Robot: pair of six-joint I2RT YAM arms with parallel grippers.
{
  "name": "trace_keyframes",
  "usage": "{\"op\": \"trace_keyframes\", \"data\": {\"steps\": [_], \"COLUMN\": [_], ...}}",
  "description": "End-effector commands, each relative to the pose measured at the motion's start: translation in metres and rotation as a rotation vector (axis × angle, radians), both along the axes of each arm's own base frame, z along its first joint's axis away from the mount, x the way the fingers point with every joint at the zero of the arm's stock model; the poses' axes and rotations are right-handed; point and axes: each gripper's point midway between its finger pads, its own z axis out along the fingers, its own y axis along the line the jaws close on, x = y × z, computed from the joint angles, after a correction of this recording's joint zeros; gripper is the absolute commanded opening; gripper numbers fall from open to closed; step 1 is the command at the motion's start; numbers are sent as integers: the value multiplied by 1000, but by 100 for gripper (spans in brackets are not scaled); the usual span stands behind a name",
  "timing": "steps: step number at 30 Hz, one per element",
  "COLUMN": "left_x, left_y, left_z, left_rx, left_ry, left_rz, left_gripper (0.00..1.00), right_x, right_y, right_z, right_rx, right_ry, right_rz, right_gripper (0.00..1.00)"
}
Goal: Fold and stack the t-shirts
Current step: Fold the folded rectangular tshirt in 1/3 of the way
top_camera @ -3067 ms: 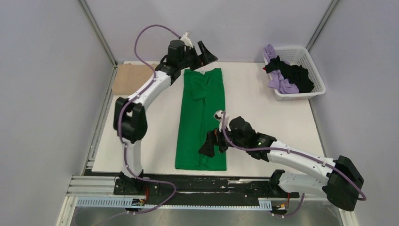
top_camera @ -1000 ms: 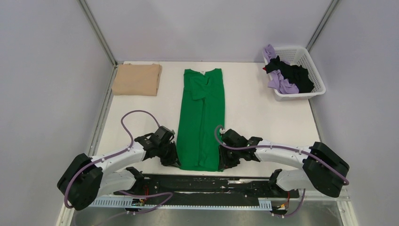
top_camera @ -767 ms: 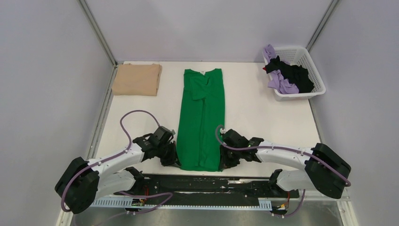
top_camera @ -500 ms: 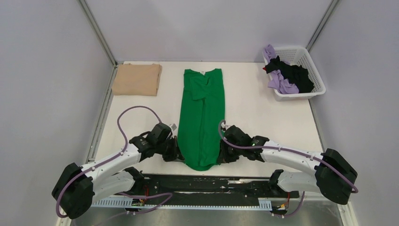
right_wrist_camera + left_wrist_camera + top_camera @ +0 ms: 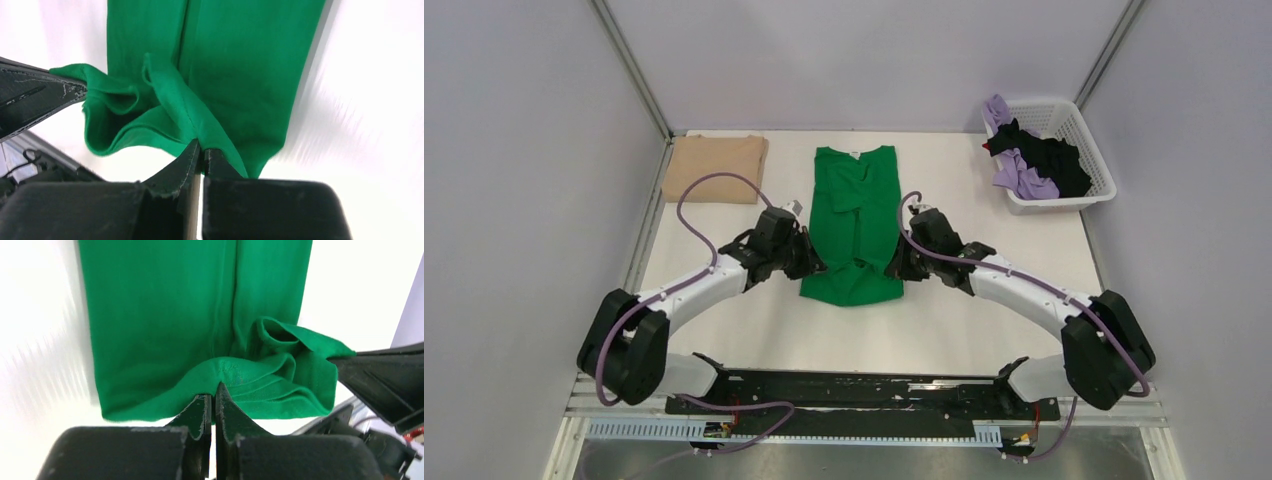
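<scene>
Left gripper (image 5: 812, 263) and right gripper (image 5: 896, 268) are both pinching the green t-shirt (image 5: 856, 200) at its hem corners, jaws clamped on cloth. The shirt is lying mid table (image 5: 754, 330), its hem raised over the body. The tan t-shirt (image 5: 716, 168) is sitting far-left.

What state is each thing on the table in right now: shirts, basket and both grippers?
green t-shirt: folded into a narrow strip, near hem lifted and doubled back partway
tan t-shirt: folded, lying flat at the far left
lilac t-shirt: unfolded, heaped in the basket
black t-shirt: unfolded, heaped in the basket
white basket: upright, far right
left gripper: shut on the hem's left corner
right gripper: shut on the hem's right corner
</scene>
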Motion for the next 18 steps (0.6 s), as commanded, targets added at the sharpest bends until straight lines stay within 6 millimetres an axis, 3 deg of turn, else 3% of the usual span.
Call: {"op": "trace_keyframes", "data": {"steps": [1, 7, 10, 18], "left_x": [63, 113, 134, 166], "left_y": [-2, 8, 7, 6], "left_z": [27, 19, 26, 17], "left_rx": [-2, 63, 46, 81], "left_ry": [-155, -166, -188, -192], "left_rz": [33, 78, 80, 55], "left_gripper": [0, 0, 0, 1], "right_x": [50, 91, 109, 149], "right_y": [9, -1, -4, -13], "right_z": [27, 25, 26, 20], "right_rx": [13, -12, -21, -55], "right_ry": [-127, -161, -182, -212], "right_rz": [-17, -43, -39, -52], "right_gripper": [1, 1, 1, 3]}}
